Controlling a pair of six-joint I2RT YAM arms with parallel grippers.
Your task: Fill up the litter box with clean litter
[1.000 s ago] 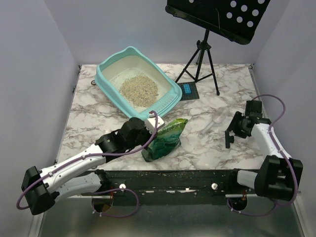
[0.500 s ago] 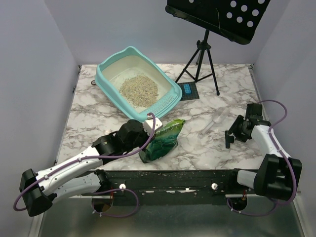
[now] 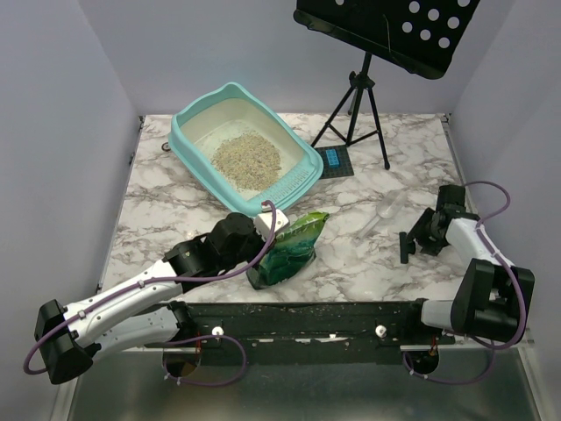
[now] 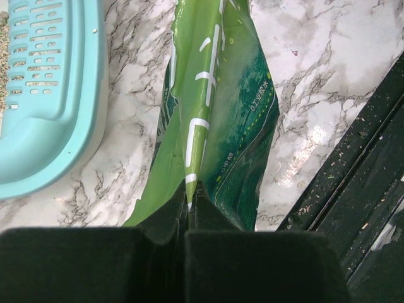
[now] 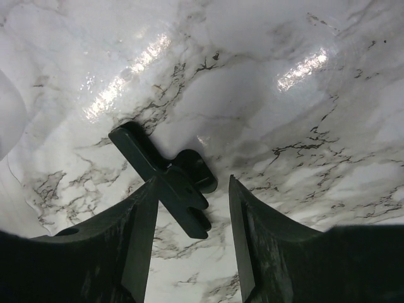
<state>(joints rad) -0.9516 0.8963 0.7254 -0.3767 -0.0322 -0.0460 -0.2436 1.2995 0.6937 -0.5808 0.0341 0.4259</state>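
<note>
teal plastic litter box (image 3: 296, 181), high-rimmed, sits far left with beige grainy clean litter (image 3: 246, 158) piled inside. your left gripper (image 4: 189, 205), the nearer one, is clamped on the crinkly green foil bag (image 4: 214, 126), whose length runs away from the jaws beside the box. right gripper (image 5: 192, 189) hangs with jaws apart, well off.

In the left wrist view the litter box (image 4: 44, 126) is cut by the left and top edges, so only its slotted corner shows. The held edge of the green bag (image 4: 214, 113) vanishes between the pressed-together fingers of the left gripper (image 4: 188, 221). From above, the music stand (image 3: 386, 26) runs off the top edge, and the blue item (image 3: 334, 160) at its foot is too small to identify.
</note>
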